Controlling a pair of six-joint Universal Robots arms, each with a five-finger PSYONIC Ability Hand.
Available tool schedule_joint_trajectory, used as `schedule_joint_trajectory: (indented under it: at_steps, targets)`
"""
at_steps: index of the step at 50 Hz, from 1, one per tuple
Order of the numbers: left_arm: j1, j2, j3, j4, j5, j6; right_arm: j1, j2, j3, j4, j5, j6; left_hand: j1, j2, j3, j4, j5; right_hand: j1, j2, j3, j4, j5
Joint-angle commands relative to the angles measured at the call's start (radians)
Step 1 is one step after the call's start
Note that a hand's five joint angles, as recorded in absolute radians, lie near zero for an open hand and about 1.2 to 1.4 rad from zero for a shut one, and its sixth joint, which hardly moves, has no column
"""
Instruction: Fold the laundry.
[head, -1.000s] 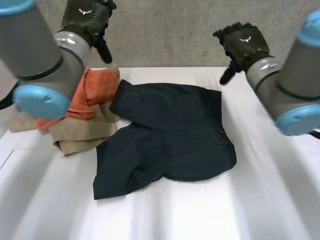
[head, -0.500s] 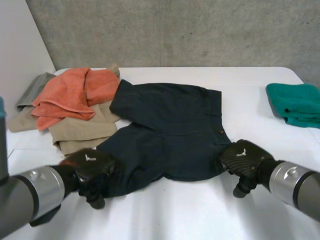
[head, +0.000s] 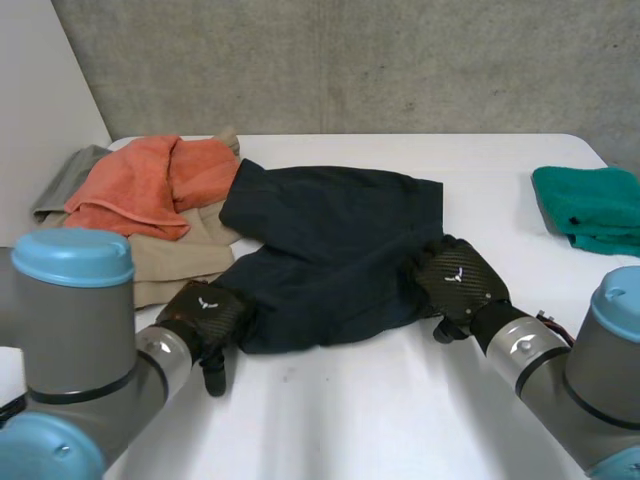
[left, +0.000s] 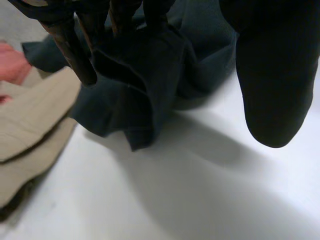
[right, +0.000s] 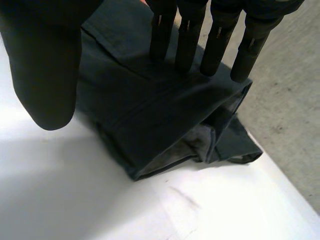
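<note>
Dark navy shorts (head: 335, 250) lie spread in the middle of the white table (head: 400, 420), their near edge doubled back. My left hand (head: 205, 315) is at the shorts' near left corner. In the left wrist view its straight fingers (left: 75, 50) rest on the bunched cloth (left: 135, 95), with the thumb (left: 272, 75) standing apart over the table. My right hand (head: 455, 280) is at the near right edge. In the right wrist view its straight fingers (right: 220, 45) lie on the folded hem (right: 160, 115), and the thumb (right: 47, 65) stands clear beside it.
An orange towel (head: 150, 185) lies on a beige garment (head: 175, 255) at the back left, beside a grey cloth (head: 70, 180). A folded green cloth (head: 590, 205) sits at the right edge. A concrete wall rises behind the table.
Both hands came down from high at the back to the shorts' near corners. They then moved away from me, and the near edge has been pushed back over itself.
</note>
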Motion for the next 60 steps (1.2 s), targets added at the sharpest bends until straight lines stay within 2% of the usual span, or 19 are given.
schedule_joint_trajectory:
  at_steps: [1, 4, 7, 8, 9, 12, 16, 19, 24, 25, 29, 32, 34, 41, 43, 48, 52, 58, 60]
  targets:
    - [-0.039, -0.076, 0.072, 0.095, -0.081, 0.037, 0.037, 0.068, -0.028, -0.125, 0.05, 0.002, 0.139, 0.161, 0.161, 0.166, 0.172, 0.071, 0.077, 0.079, 0.101, 0.122]
    - [-0.045, -0.093, 0.091, 0.107, -0.087, 0.049, 0.052, 0.108, -0.049, -0.172, 0.066, 0.001, 0.286, 0.308, 0.308, 0.313, 0.319, 0.165, 0.171, 0.172, 0.194, 0.215]
    - [-0.052, -0.115, 0.109, 0.116, -0.087, 0.061, 0.064, 0.137, -0.077, -0.195, 0.093, -0.009, 0.614, 0.636, 0.636, 0.641, 0.647, 0.443, 0.449, 0.451, 0.473, 0.494]
    - [-0.054, -0.118, 0.114, 0.116, -0.087, 0.066, 0.067, 0.143, -0.083, -0.195, 0.099, -0.013, 0.746, 0.768, 0.768, 0.773, 0.779, 0.578, 0.584, 0.585, 0.607, 0.628]
    - [-0.052, -0.118, 0.117, 0.118, -0.089, 0.07, 0.07, 0.142, -0.092, -0.188, 0.112, -0.021, 1.049, 1.071, 1.072, 1.077, 1.083, 0.928, 0.934, 0.935, 0.958, 0.978]
    - [-0.051, -0.107, 0.112, 0.113, -0.09, 0.083, 0.072, 0.124, -0.091, -0.146, 0.129, -0.029, 1.081, 1.103, 1.104, 1.109, 1.115, 0.938, 0.944, 0.945, 0.967, 0.988]
    - [-0.057, -0.023, 0.074, 0.095, -0.086, 0.121, 0.04, 0.001, -0.065, 0.031, 0.128, -0.055, 1.081, 1.103, 1.104, 1.109, 1.115, 0.938, 0.944, 0.945, 0.967, 0.988]
    - [-0.065, 0.085, 0.024, 0.02, -0.069, 0.178, -0.022, -0.148, -0.057, 0.234, 0.106, -0.117, 1.081, 1.103, 1.104, 1.109, 1.115, 0.938, 0.944, 0.945, 0.967, 0.988]
    - [-0.071, 0.226, -0.016, -0.156, -0.004, 0.228, -0.101, -0.295, -0.077, 0.629, 0.07, -0.269, 1.081, 1.103, 1.104, 1.109, 1.115, 0.938, 0.944, 0.945, 0.967, 0.988]
    - [-0.074, 0.261, -0.021, -0.236, 0.022, 0.23, -0.133, -0.317, -0.079, 0.771, 0.059, -0.33, 1.081, 1.103, 1.104, 1.109, 1.115, 0.938, 0.944, 0.945, 0.967, 0.988]
    - [-0.086, 0.307, -0.006, -0.431, 0.107, 0.228, -0.216, -0.332, -0.089, 1.01, 0.007, -0.453, 1.081, 1.103, 1.104, 1.109, 1.115, 0.938, 0.944, 0.945, 0.967, 0.988]
    - [-0.092, 0.304, 0.034, -0.508, 0.167, 0.227, -0.22, -0.329, -0.115, 0.986, -0.053, -0.457, 1.081, 1.103, 1.104, 1.109, 1.115, 0.938, 0.944, 0.945, 0.967, 0.988]
    - [-0.091, 0.284, 0.062, -0.484, 0.183, 0.225, -0.192, -0.312, -0.157, 0.919, -0.069, -0.37, 1.081, 1.103, 1.104, 1.109, 1.115, 0.938, 0.944, 0.945, 0.967, 0.988]
    - [-0.075, 0.07, 0.264, -0.32, 0.096, 0.224, -0.129, -0.2, -0.263, 0.77, 0.008, -0.127, 1.081, 1.103, 1.104, 1.109, 1.115, 0.938, 0.944, 0.945, 0.967, 0.988]
    - [-0.075, 0.005, 0.341, -0.315, 0.037, 0.219, -0.095, -0.179, -0.272, 0.747, 0.033, -0.059, 1.081, 1.103, 1.104, 1.109, 1.115, 0.617, 0.622, 0.624, 0.646, 0.667]
    - [-0.069, -0.078, 0.445, -0.327, -0.043, 0.208, -0.06, -0.179, -0.234, 0.718, 0.065, 0.033, 1.081, 1.103, 1.104, 1.109, 1.115, 0.181, 0.187, 0.188, 0.21, 0.231]
    - [-0.054, -0.121, 0.499, -0.327, -0.052, 0.187, -0.045, -0.211, -0.163, 0.713, 0.077, 0.071, 1.081, 1.103, 1.104, 1.109, 1.115, 0.037, 0.042, 0.044, 0.066, 0.087]
    - [-0.034, -0.127, 0.51, -0.326, -0.056, 0.164, -0.008, -0.268, -0.054, 0.695, 0.073, 0.091, 1.081, 1.103, 1.104, 1.109, 1.115, 0.016, 0.021, 0.023, 0.045, 0.066]
    - [-0.028, -0.127, 0.508, -0.322, -0.053, 0.156, 0.017, -0.277, -0.008, 0.624, 0.076, 0.102, 1.081, 1.103, 1.104, 1.109, 1.115, 0.013, 0.018, 0.02, 0.042, 0.063]
